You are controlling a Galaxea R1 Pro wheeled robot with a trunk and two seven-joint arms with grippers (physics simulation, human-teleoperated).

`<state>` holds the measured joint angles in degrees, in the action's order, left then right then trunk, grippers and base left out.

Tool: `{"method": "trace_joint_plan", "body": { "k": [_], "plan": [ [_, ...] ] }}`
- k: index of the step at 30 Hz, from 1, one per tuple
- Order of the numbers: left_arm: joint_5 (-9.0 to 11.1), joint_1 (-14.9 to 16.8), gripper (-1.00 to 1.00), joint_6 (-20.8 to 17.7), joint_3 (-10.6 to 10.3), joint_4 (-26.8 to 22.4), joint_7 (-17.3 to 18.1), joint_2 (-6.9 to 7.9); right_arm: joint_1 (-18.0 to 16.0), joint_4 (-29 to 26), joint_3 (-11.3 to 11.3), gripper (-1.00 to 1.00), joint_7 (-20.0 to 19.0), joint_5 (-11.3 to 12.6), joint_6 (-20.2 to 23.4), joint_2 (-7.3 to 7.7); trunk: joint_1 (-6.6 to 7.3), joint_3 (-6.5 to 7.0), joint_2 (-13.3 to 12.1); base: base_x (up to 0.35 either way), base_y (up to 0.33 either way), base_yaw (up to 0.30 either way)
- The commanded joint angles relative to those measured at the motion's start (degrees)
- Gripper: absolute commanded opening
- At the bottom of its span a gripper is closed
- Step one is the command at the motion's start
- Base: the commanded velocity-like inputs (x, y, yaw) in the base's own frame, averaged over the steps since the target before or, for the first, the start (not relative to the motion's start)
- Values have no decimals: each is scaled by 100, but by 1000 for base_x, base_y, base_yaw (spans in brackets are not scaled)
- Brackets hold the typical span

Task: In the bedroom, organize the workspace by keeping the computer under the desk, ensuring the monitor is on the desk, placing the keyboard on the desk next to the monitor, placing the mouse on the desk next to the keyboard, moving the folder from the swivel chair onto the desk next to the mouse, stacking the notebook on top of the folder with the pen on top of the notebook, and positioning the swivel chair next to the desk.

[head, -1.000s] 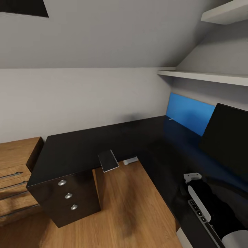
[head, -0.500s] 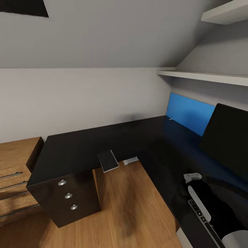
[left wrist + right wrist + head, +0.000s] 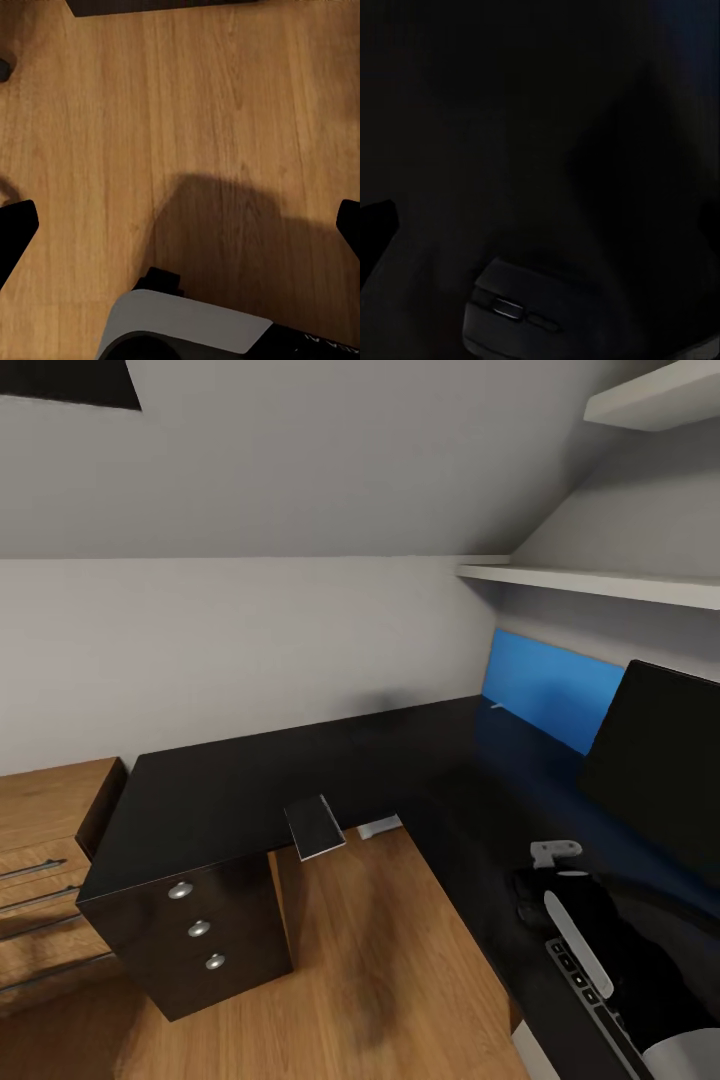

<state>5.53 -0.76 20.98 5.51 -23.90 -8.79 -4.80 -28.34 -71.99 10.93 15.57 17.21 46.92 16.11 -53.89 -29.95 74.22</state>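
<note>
One gripper, our right, is hovering fingers apart over the desk. We are seeing the mouse lying just below it, near the keyboard.

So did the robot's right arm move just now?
Yes. The right arm slid a little farther along the desk, toward the monitor and the blue back panel; neither of those moved.

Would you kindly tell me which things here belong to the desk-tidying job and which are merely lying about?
For the job: desk, monitor, keyboard, mouse, notebook.
Just lying about: wooden dresser, wall shelves.
</note>
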Motion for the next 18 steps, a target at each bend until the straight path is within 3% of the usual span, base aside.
{"method": "trace_joint_plan", "body": {
  "k": [1, 5, 8, 18],
  "plan": [
    [55, -3, 100, 10, 3, -10, 12, -1, -5, -20, 19, 100, 59, 60, 2, 5, 0, -5, 3, 0, 0, 0],
    [60, -3, 100, 11, 3, -9, 12, 1, -5, -111, 29, 100, 59, 68, -31, -27, 0, -5, 3, 0, 0, 2],
    [59, -3, 100, 15, 3, -9, 14, 3, -5, -148, 26, 100, 65, 65, -44, -135, 0, -10, 3, 0, 0, 74],
    [51, -3, 100, 207, -3, -14, 17, -2, -5, -150, 40, 100, 68, 64, -203, -335, 0, -51, 3, 0, 0, 206]
  ]
}}
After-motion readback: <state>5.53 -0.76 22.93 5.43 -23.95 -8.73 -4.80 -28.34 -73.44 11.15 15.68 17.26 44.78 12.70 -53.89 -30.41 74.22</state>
